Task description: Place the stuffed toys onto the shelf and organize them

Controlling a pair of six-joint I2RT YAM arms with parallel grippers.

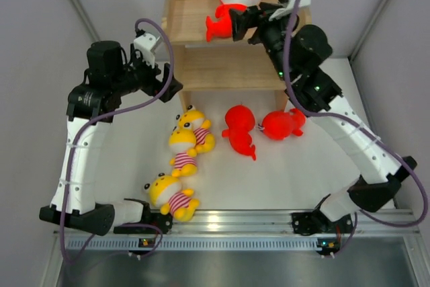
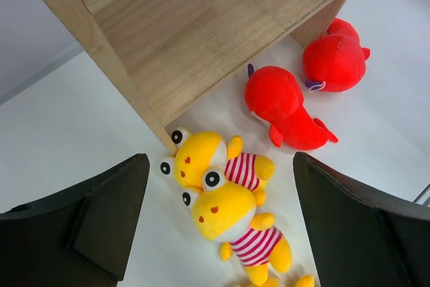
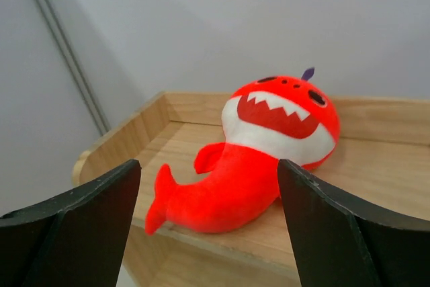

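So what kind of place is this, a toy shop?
Likely a robot test booth: left arm and right arm bolted to a metal rail, white table between grey panels, plush toys on and by a wooden shelf.

White table [image 1: 295, 173]: matte, spread beneath me. Slotted aluminium rail [image 1: 235, 220]: runs along the table's near edge. Pale grey walls [image 1: 27, 18]: enclose my left, right and far sides.
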